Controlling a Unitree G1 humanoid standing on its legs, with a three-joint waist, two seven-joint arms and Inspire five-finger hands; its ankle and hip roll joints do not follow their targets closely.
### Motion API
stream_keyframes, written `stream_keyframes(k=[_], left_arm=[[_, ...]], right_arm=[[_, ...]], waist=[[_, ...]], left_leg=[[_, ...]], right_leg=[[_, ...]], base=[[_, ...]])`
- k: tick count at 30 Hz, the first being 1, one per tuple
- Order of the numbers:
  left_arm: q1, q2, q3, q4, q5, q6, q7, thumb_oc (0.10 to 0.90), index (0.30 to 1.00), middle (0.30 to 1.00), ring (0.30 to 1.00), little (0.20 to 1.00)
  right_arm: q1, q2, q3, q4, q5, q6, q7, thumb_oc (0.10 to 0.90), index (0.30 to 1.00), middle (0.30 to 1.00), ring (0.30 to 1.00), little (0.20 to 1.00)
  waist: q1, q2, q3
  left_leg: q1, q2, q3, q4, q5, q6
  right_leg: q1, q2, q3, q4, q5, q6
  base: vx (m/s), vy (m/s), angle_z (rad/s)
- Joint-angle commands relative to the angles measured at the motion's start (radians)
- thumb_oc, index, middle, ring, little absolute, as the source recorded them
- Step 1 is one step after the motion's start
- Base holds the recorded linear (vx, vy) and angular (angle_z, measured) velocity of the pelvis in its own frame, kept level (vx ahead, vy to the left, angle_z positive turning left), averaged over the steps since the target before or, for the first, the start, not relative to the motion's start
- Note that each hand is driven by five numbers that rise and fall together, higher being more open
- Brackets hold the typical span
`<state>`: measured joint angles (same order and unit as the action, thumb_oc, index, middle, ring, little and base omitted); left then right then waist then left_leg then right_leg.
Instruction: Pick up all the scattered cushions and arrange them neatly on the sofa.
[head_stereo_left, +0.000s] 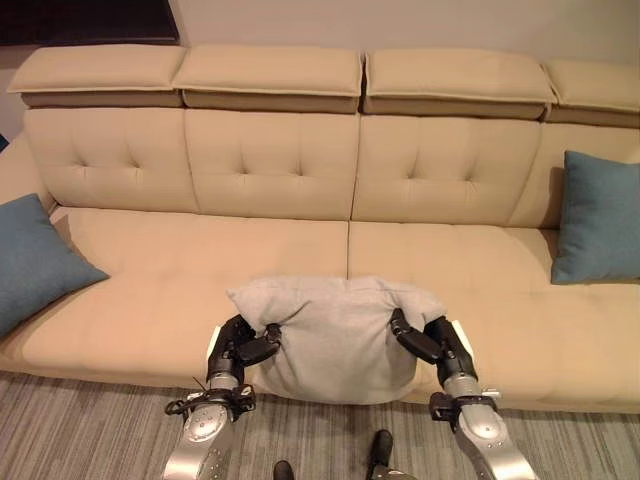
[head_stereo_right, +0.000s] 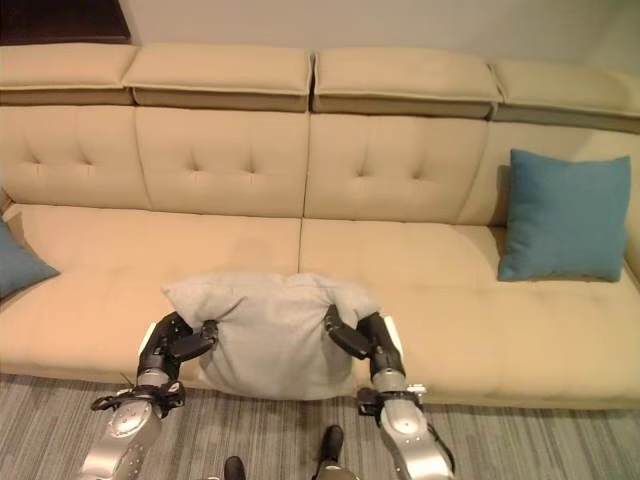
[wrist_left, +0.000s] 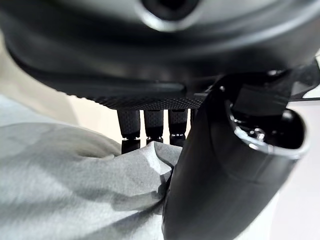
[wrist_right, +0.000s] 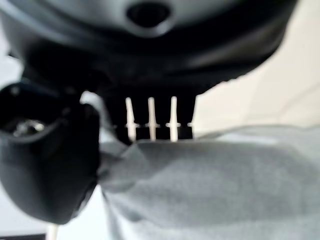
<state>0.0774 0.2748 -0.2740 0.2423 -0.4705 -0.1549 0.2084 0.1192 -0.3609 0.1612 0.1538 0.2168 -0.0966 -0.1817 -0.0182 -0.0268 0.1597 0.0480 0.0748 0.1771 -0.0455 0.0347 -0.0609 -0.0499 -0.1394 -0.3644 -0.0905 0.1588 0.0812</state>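
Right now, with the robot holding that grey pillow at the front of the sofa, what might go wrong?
The soft grey fabric cushion is pinched only at its two side edges, by the left hand and the right hand, so the bunched cloth could slip from the fingers. It also overhangs the front edge of the beige tufted sofa; if released here it might slide onto the striped grey carpet.

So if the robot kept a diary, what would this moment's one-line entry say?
left hand: pinching grey cushion | right hand: pinching same cushion | cushion: over sofa front edge | blue cushions: at sofa ends
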Motion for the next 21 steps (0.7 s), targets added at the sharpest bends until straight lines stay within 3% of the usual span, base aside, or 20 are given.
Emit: stream_keyframes(k=[1,5,6,8,10,12,13,16,21], left_arm=[[-0.133,0.0,-0.068,-0.122,-0.001,-0.11,-0.075,0.4,0.3,0.3,0.3,0.3],[-0.142,-0.01,-0.074,-0.117,0.002,-0.104,-0.077,0.4,0.3,0.3,0.3,0.3],[-0.141,-0.008,-0.074,-0.115,0.014,-0.1,-0.078,0.4,0.3,0.3,0.3,0.3],[-0.14,-0.006,-0.074,-0.117,0.02,-0.098,-0.077,0.4,0.3,0.3,0.3,0.3],[-0.137,-0.004,-0.067,-0.119,0.024,-0.099,-0.071,0.4,0.3,0.3,0.3,0.3],[-0.139,-0.001,-0.06,-0.119,0.025,-0.095,-0.057,0.4,0.3,0.3,0.3,0.3],[-0.126,0.001,-0.048,-0.124,0.019,-0.097,-0.06,0.4,0.3,0.3,0.3,0.3],[-0.108,0.009,-0.043,-0.127,0.022,-0.096,-0.061,0.4,0.3,0.3,0.3,0.3],[-0.09,0.041,-0.023,-0.137,0.022,-0.092,-0.065,0.4,0.3,0.3,0.3,0.3]], right_arm=[[-0.131,0.031,-0.002,-0.165,0.023,-0.149,0.02,0.4,0.3,0.3,0.3,0.3],[-0.123,0.021,-0.01,-0.163,0.032,-0.144,0.016,0.4,0.3,0.3,0.3,0.3],[-0.12,0.019,-0.014,-0.162,0.035,-0.145,0.015,0.4,0.3,0.3,0.3,0.3],[-0.118,0.019,-0.014,-0.162,0.035,-0.146,0.015,0.4,0.3,0.3,0.3,0.3],[-0.12,0.02,-0.016,-0.156,0.04,-0.147,0.012,0.4,0.3,0.3,0.3,0.3],[-0.123,0.022,-0.017,-0.144,0.043,-0.148,0.002,0.4,0.3,0.3,0.3,0.3],[-0.121,0.027,-0.014,-0.148,0.042,-0.148,0.008,0.4,0.3,0.3,0.3,0.3],[-0.118,0.04,-0.007,-0.148,0.037,-0.147,0.009,0.4,0.3,0.3,0.3,0.3],[-0.138,0.072,0.018,-0.151,0.031,-0.14,0.028,0.4,0.3,0.3,0.3,0.3]], waist=[[0.004,-0.037,-0.036],[0.006,-0.048,-0.025],[0.016,-0.054,-0.023],[0.018,-0.058,-0.028],[0.031,-0.05,-0.031],[0.046,-0.046,-0.026],[0.051,-0.037,-0.039],[0.055,-0.04,-0.053],[0.086,-0.053,-0.055]], left_leg=[[-0.086,0.017,-0.03,0.296,-0.088,-0.047],[-0.17,0.021,-0.049,0.367,-0.074,-0.045],[-0.193,-0.004,-0.071,0.315,-0.109,-0.028],[-0.197,-0.02,-0.083,0.274,-0.094,-0.023],[-0.209,-0.031,-0.113,0.164,-0.038,-0.027],[-0.255,-0.023,-0.121,0.126,0.021,-0.037],[-0.222,-0.015,-0.124,0.058,0.023,-0.031],[-0.192,-0.024,-0.128,0.052,0.019,-0.023],[-0.136,-0.044,-0.085,0.072,-0.033,0.017]], right_leg=[[0.009,-0.032,0.03,0.089,-0.099,0.067],[0.029,-0.02,0.026,0.074,-0.124,0.047],[0.047,-0.007,0.041,0.059,-0.135,0.048],[0.05,-0.003,0.047,0.054,-0.137,0.05],[0.069,0.018,0.068,0.046,-0.151,0.051],[0.092,0.034,0.081,0.044,-0.171,0.049],[0.096,0.045,0.092,0.054,-0.184,0.052],[0.109,0.037,0.103,0.065,-0.191,0.056],[0.1,-0.002,0.146,0.168,-0.206,0.084]], base=[[0.06,-0.244,0.78],[0.05,-0.088,0.21],[0.13,-0.017,0.1],[0.12,0.003,0.02],[0.15,0.046,-0.14],[0.2,0.095,-0.18],[0.19,0.104,-0.14],[0.23,0.139,-0.5],[0.16,0.154,-0.37]])
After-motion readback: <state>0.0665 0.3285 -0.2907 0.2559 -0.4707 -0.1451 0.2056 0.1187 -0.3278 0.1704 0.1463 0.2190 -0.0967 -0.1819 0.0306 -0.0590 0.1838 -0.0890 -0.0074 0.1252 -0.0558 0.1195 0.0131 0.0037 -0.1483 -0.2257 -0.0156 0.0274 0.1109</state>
